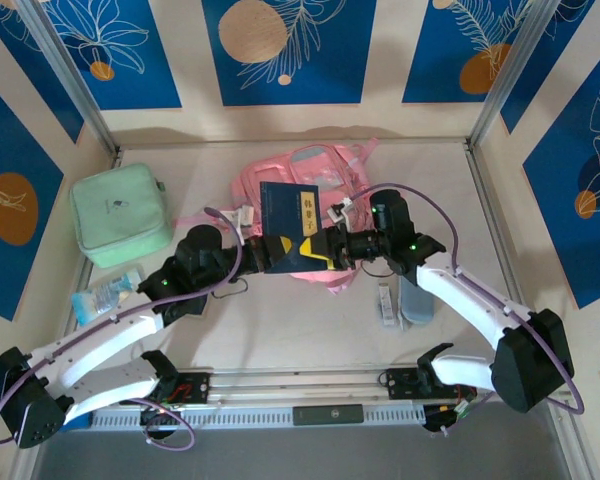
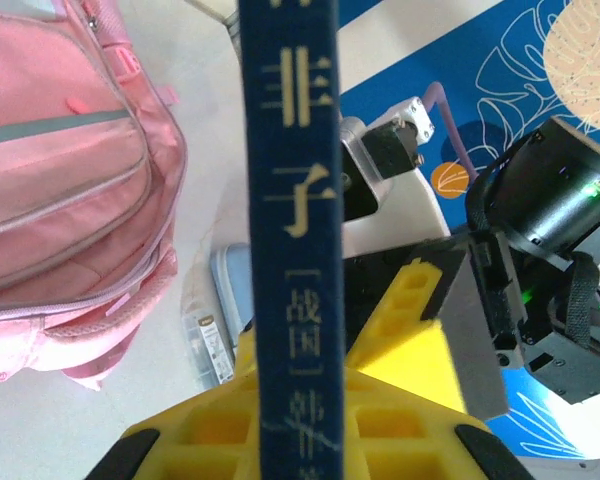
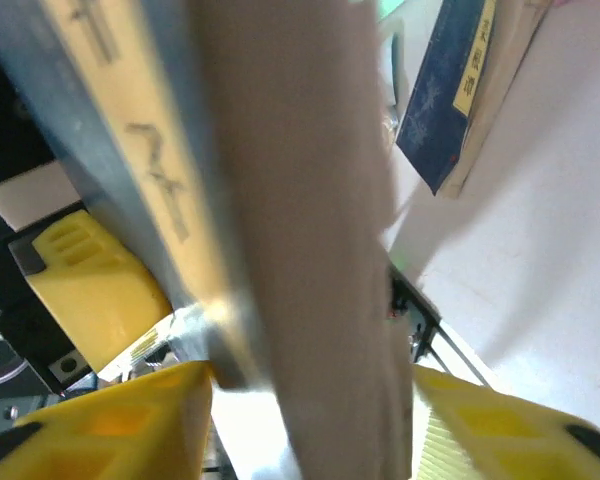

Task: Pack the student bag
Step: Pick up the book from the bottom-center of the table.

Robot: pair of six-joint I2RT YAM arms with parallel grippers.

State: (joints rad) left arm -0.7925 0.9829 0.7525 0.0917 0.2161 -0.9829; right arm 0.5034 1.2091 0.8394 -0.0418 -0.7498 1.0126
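We find the book [image 1: 292, 212] held up between the two arms. It is directly in front of the bag [image 1: 325, 168], which lies at the far middle of the table [image 1: 300, 325], beyond the book as seen from the arm bases. The left gripper [image 2: 298, 435] is clamped on the book's near end, with the spine facing its camera. The spine runs straight away from the fingers, and in that view the bag sits to the left of it, near but apart. The right gripper [image 3: 310, 420] straddles the same book from the opposite side, a yellow finger at each face; we cannot tell whether it presses or merely brackets. We judge that the left arm carries the load. Both grippers stand about equally near the bag, so the coming move turns on taking the book forward, long axis leading, into the bag. We cannot confirm that a pocket stands open to receive it.
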